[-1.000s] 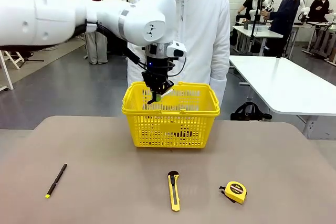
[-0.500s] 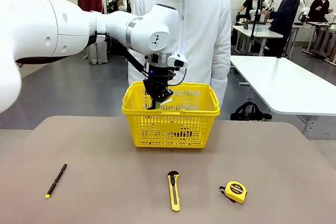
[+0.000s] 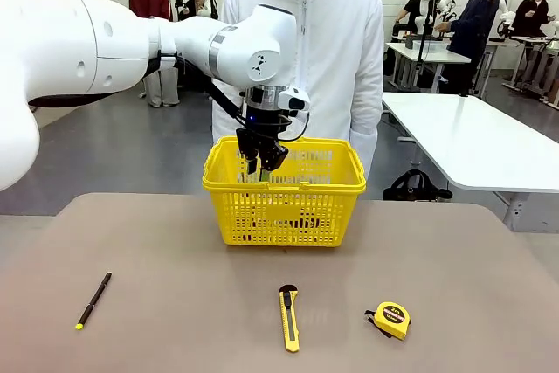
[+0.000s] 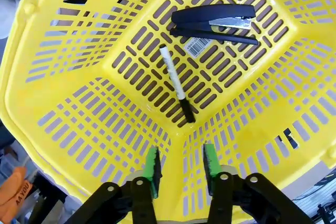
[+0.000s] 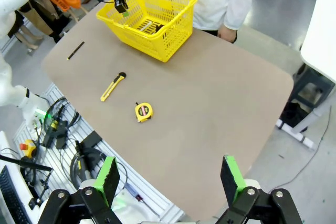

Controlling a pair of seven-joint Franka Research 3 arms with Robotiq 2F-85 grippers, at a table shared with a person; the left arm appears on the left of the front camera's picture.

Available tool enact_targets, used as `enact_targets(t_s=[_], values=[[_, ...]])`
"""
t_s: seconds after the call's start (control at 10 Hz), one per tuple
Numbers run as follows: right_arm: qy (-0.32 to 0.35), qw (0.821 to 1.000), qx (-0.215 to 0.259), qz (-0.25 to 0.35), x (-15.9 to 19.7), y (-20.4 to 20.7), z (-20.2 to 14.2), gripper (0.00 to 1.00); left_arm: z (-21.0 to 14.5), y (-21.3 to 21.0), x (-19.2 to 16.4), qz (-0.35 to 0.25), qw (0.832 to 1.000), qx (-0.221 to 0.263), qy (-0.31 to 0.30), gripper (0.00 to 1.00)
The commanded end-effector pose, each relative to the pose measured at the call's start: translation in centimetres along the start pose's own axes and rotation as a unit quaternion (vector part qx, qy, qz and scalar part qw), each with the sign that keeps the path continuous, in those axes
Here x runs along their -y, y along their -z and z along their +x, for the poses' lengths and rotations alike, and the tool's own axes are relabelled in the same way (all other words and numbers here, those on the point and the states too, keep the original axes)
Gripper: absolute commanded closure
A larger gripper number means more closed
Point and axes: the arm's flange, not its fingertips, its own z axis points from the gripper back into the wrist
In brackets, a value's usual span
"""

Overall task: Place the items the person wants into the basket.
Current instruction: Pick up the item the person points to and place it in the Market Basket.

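On the slotted floor of the yellow plastic shopping basket (image 3: 284,216) with lattice sides lies the slim marker (image 4: 175,82) with a white barrel and black cap. It lies flat, its white end close to a black stapler (image 4: 215,22) that also lies in the basket beside a barcode label. The left gripper (image 4: 181,163) hangs directly above the basket's left half at about rim height, pointing down. Its green-padded fingers stand a little apart with nothing between them. The basket sits at the far middle of the tan surface (image 3: 175,242), right in front of the person (image 3: 323,50) in a white hooded zip-up jacket, who stands at the far edge with arms hanging down. The small yellow-and-black tape measure (image 3: 392,319) rests on the surface near the robot's edge, on the right side and well apart from the basket. Left of it, near the middle of that edge, lies a yellow-and-black utility knife (image 3: 288,316), its length running roughly toward the basket. Farther left, a thin black pen with a yellow tip (image 3: 93,300) lies at a slant. The right gripper (image 5: 170,179) is held high above the near right side of the surface, its fingers spread wide and empty.
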Motion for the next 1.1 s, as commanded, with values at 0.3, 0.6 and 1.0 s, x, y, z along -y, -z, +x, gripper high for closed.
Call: enact_targets(t_s=[0.3,0.6,1.0], values=[[-0.008,1.000,0.006,0.010,0.0,0.3,0.0,0.00,0.8,-0.6,-0.4,-0.002,1.000,-0.006,0.006,0.00],[-0.008,1.000,0.006,0.010,0.0,0.3,0.0,0.00,0.6,-0.9,-0.5,-0.003,1.000,-0.004,-0.002,0.00],[-0.008,1.000,0.006,0.010,0.0,0.3,0.0,0.00,-10.1,-9.1,0.7,-0.035,0.995,0.082,-0.044,0.00]])
